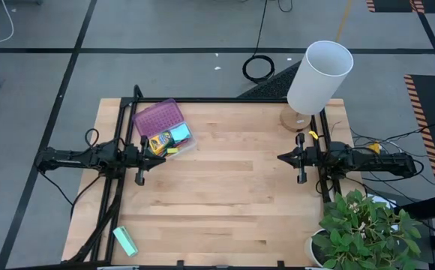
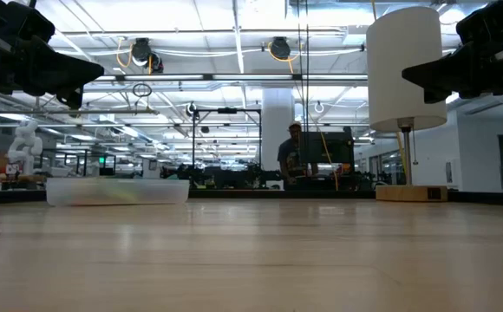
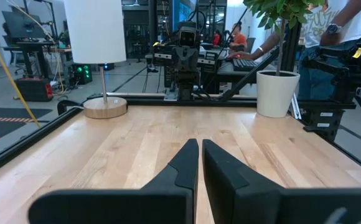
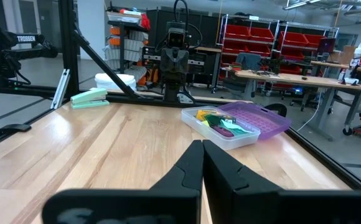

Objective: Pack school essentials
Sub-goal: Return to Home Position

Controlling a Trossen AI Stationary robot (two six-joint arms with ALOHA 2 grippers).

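Both arms are held raised at the table's edges, facing each other across the bare wood, and neither holds anything.

The left gripper hangs at the left side of the table, its two dark fingers pressed together with only a thin slit between them. Just ahead of it and slightly toward the far edge lies a clear shallow case with its purple lid folded open behind it. The school essentials are inside the case: a yellow-green crayon box, a cyan pad and a tiny yellow piece at the near rim can be made out; the remaining items are too small to tell apart. The case is near the left gripper but not touching it.

The right gripper hangs at the right side of the table, its fingers likewise closed against each other, well apart from the case, which lies across the table in front of it.

A mint-green stapler lies at the near left corner, nearer the near edge than the left gripper and well apart from the case. A white-shaded lamp on a round wooden base stands at the far right corner, beside the right arm, and a potted plant stands at the near right corner
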